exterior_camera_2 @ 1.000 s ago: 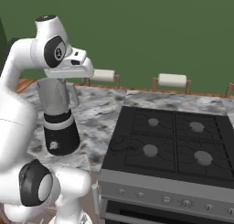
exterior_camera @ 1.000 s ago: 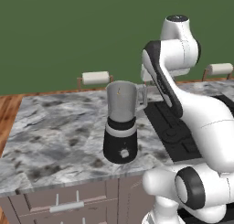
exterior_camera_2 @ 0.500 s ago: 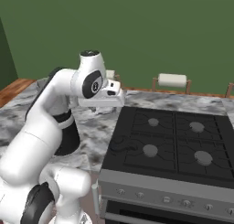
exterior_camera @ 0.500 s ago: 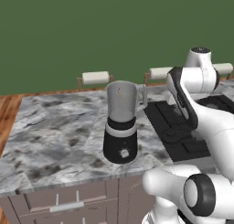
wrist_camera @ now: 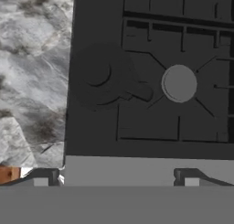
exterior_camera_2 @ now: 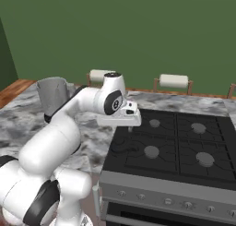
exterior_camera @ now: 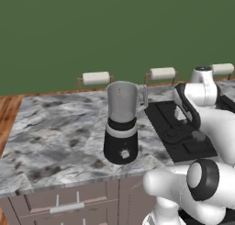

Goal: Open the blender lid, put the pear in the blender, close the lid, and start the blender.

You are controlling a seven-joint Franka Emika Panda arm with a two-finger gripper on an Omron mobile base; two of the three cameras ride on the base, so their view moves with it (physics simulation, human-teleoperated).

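Bent sharply at the elbow, upper link rising from the base, forearm reaching forward and level. Wrist turned so that the hand points straight down. Pincer (exterior_camera_2: 130,127) hanging below the flat white hand block, at about 5 o'clock from the dark wrist joint in the right base view. Seen in the left base view at about 12 o'clock from the big shoulder joint, mostly hidden behind the forearm. Fingers (wrist_camera: 45,176) spread wide apart, empty, nothing between them.
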